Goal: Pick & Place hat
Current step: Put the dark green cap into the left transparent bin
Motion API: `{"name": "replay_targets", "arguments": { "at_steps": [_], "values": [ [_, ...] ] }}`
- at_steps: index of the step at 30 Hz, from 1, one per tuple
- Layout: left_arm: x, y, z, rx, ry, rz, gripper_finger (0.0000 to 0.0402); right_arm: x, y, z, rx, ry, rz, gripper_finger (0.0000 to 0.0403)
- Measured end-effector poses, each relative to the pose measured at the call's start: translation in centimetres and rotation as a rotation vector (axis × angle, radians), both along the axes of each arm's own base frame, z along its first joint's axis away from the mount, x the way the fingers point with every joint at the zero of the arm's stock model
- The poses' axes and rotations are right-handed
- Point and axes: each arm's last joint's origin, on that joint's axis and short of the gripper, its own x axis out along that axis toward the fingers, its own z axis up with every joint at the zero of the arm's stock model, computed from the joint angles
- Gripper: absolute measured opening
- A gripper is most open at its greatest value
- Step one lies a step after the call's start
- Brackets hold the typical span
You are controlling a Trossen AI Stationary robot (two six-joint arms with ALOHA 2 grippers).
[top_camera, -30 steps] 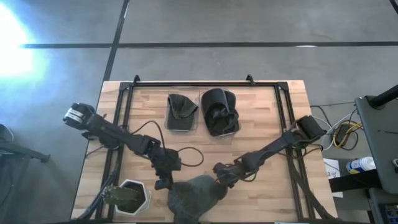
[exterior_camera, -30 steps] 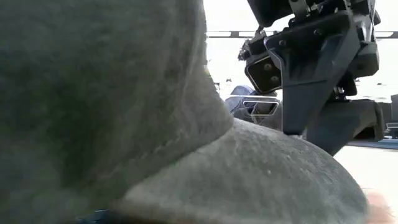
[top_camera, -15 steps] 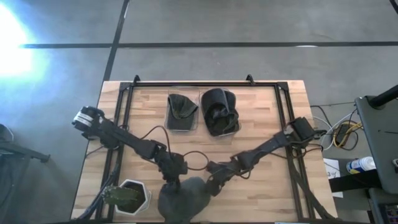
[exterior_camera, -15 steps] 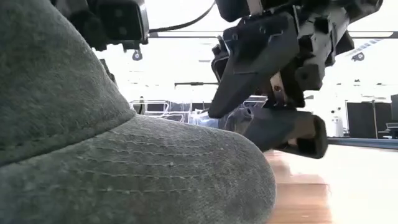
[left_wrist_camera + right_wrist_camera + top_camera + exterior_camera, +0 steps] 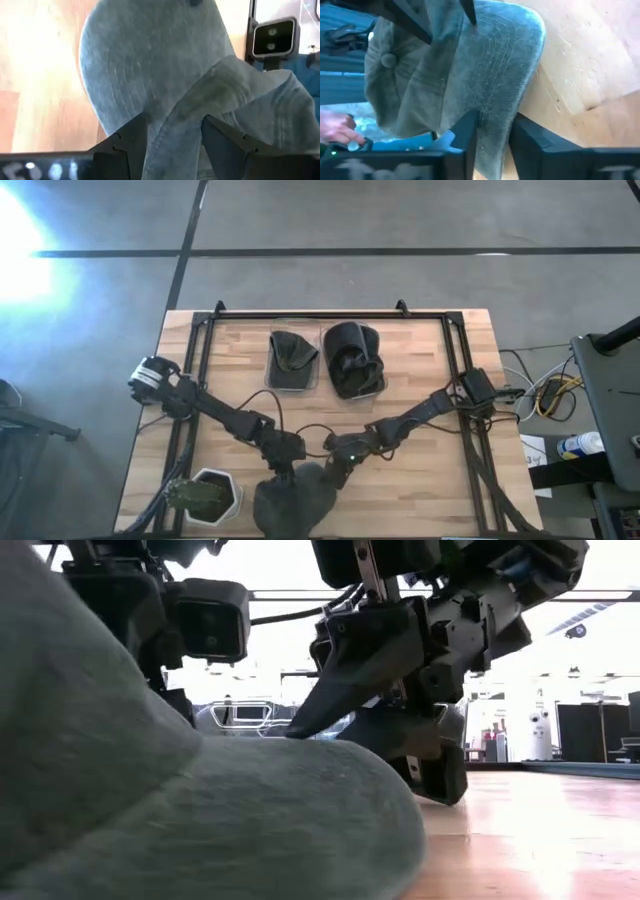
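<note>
A grey-green cap (image 5: 293, 502) lies at the table's near edge, between both grippers, and fills the low view (image 5: 180, 810). My left gripper (image 5: 284, 471) stands at its far left side and my right gripper (image 5: 334, 473) at its far right side. The left is part open around the cap's cloth, and the right is closing on the brim. The left wrist view shows the stitched brim (image 5: 145, 65) beyond the left gripper (image 5: 175, 120). The right wrist view shows the brim (image 5: 505, 55), the crown's top button (image 5: 388, 60) and the right gripper (image 5: 495, 117). My left gripper, still part open, has a raised fold of cloth (image 5: 172, 132) where the crown meets the brim, between its two fingers (image 5: 127, 147). It slants down from the table's far left. The rest of the cap spreads out beyond the fingers. My right gripper is closing on the brim's side edge (image 5: 496, 125) with its two fingers (image 5: 530, 142). It slants down from the table's far right, and the brim reaches out flat past the fingertips.
Two dark caps sit in trays at the far side (image 5: 292, 358) (image 5: 353, 358). A potted plant in a white pot (image 5: 203, 496) stands near left, close to the left arm. Black frame rails (image 5: 200, 380) run along the table's sides. A person's hand (image 5: 337, 127) shows beyond the near edge.
My left gripper has moved right and down toward the cap, from standing apart to being on its far left side. My right gripper has moved toward the table's left with the cap, which has slid left along the near edge and turned.
</note>
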Motion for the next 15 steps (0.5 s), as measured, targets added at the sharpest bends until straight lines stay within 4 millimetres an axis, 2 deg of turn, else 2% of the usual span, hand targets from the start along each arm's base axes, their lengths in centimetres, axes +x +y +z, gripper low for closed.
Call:
{"name": "replay_targets", "arguments": {
  "at_steps": [6,9,12,15],
  "values": [
    [0.8,0.3,1.0,0.041,-0.069,0.067,0.0179,0.5,-1.1,0.4,0.013,-0.05,0.065,0.0027],
    [0.9,0.8,2.0,0.064,-0.103,0.107,0.0179,0.6,-1.5,0.9,0.003,-0.078,0.1,0.0015],
    [0.8,1.6,3.8,0.076,-0.141,0.153,0.0179,0.5,-2.0,1.9,-0.028,-0.121,0.121,0.0014],
    [-0.1,2.3,6.4,0.083,-0.155,0.182,0.0179,0.2,-2.7,3.7,-0.083,-0.177,0.12,0.0014]
  ]
}}
